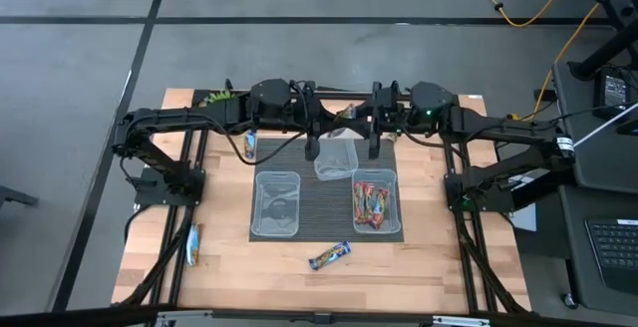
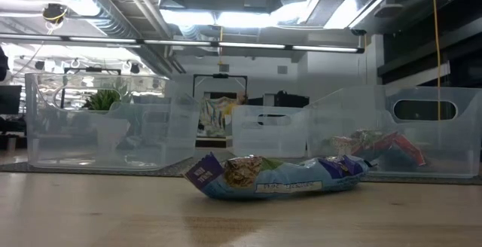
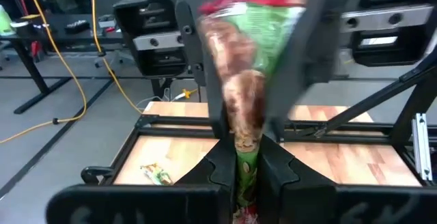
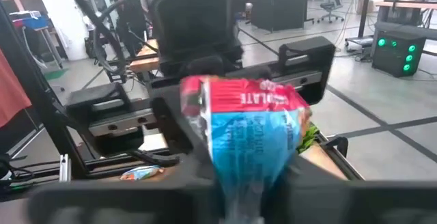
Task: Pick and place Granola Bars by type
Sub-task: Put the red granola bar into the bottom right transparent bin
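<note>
The left gripper (image 3: 247,108) is clamped on a green-wrapped granola bar (image 3: 246,74), held upright between its two dark fingers (image 3: 215,87); the wrapper has a red band at the top and a printed picture of brown granola down its face. In the overhead view this gripper (image 1: 312,148) hangs at the back edge of the dark mat (image 1: 324,222), facing the right gripper (image 1: 371,146) across a narrow gap. The right gripper (image 4: 242,162) is closed on the same bar, whose other side is blue and red with pale print on the blue panel; of the lettering on its red band only "OLATE" can be read.

Between and just in front of the two grippers sits a small clear tub (image 1: 336,158). On the mat below it stand two larger clear tubs: the left tub (image 1: 276,203) and the right tub (image 1: 377,204), which holds a heap of red-orange bars (image 1: 370,203).

A blue bar (image 1: 330,255) lies on the bare wooden table (image 1: 429,267) in front of the mat; the level view shows this blue bar (image 2: 275,175) crumpled, with a purple end and a granola picture, its small print unreadable. Another blue bar (image 1: 192,244) lies near the table's left edge, and one more bar (image 1: 249,145) lies beside the left arm. A green plant (image 1: 216,97) stands at the back left corner.
</note>
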`<state>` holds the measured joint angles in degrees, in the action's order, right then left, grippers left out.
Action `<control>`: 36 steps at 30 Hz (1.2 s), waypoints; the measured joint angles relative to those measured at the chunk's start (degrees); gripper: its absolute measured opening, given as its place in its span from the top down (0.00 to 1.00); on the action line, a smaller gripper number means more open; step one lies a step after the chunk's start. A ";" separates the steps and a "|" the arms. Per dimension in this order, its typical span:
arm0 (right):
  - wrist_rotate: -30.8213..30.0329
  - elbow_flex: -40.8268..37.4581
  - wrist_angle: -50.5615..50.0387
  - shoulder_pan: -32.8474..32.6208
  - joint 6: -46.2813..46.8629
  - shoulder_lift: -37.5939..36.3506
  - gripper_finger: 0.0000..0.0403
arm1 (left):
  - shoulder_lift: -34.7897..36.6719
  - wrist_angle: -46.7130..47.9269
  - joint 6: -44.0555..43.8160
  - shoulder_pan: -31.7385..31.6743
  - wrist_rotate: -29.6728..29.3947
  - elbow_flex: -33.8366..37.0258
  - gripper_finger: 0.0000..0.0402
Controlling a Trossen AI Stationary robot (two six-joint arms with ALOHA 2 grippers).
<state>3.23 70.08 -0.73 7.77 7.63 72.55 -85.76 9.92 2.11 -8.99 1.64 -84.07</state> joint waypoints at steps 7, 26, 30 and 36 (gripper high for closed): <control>0.18 0.00 -0.08 -0.07 0.46 -0.18 0.92 | 0.00 0.01 -0.53 -0.07 4.72 0.00 0.87; -3.68 10.11 -27.56 -0.73 -3.05 -17.61 0.93 | 7.70 5.25 -9.09 1.30 12.38 -0.09 0.57; -4.90 10.80 -35.64 -1.46 -0.81 -20.09 0.95 | 10.16 5.44 -6.94 2.49 7.21 0.02 0.57; -6.83 4.32 -42.99 -3.14 5.86 -19.89 0.91 | 11.02 5.53 -5.84 2.54 2.68 0.00 0.58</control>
<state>-3.60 74.41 -43.73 4.63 13.49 52.66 -74.74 15.44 -3.73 -6.45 4.32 -84.07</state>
